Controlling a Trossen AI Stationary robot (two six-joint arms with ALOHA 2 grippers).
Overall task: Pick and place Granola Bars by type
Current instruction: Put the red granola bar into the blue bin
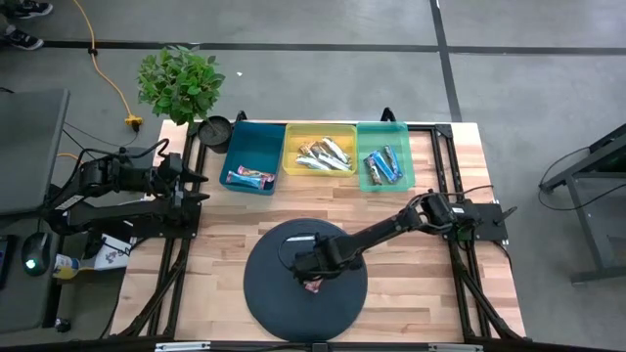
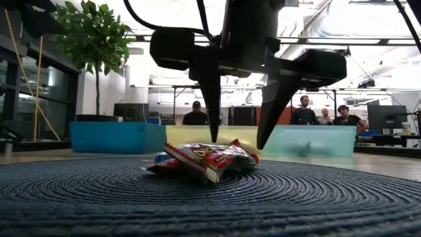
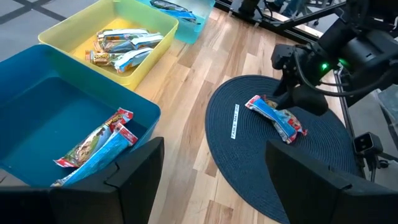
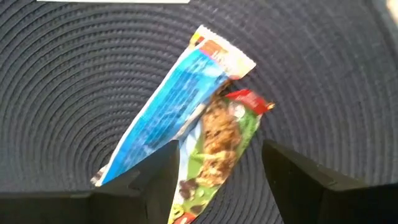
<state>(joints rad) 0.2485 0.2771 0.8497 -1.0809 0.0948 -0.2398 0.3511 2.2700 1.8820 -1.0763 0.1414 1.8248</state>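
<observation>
- The right end effector [image 2: 238, 143] hangs over the round dark mat [image 1: 269, 293] at the front of the table [image 1: 440, 293], its two fingers spread apart and pointing down, clamped on nothing.
- Under it, two granola bars lie on the mat, one partly across the other: a blue-wrapped bar [image 4: 168, 106] and a bar with a red and green wrapper [image 4: 217, 149].
- In the low view the fingertips [image 2: 214, 135] stand just above the pair and behind it, on either side; whether they touch the wrappers cannot be told.
- The left end effector [image 3: 211, 168] waits at the left edge of the table near the blue bin [image 1: 252, 147], its fingers wide apart and empty.
- Three bins stand side by side at the far edge of the table: the blue bin, then a yellow bin [image 1: 293, 137], then a green bin [image 1: 403, 132].
- The blue bin holds two bars [image 3: 96, 146] with red-ended wrappers, lying against its near wall.
- The yellow bin holds several silver-wrapped bars [image 1: 325, 156].
- The green bin holds blue-wrapped bars [image 1: 383, 166].
- A potted plant [image 1: 181, 83] stands at the far left corner of the table.
- In the low view, people [image 2: 306, 110] stand in the room beyond the bins.
</observation>
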